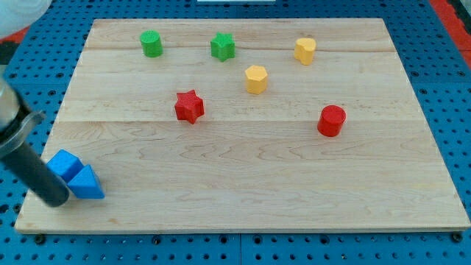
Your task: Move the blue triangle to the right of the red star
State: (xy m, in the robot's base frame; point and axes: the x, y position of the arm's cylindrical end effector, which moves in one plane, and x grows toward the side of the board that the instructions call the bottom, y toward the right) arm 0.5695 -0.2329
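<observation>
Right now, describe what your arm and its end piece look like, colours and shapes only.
No gripper: my arm ends in a plain, straight rod, black and matte, round like a cylinder, with my tip blunt. Above the rod sits a wider, blurred grey collar at the view's left edge. No cables or markings show. My tip sits just left of the blue triangle.

Blue triangle (87, 184), red star (189, 106), pale wooden board (243, 169), dark rod.

Pale wooden board (243, 184) with visible grain, blue perforated table (449, 96) around it, even bright light
</observation>
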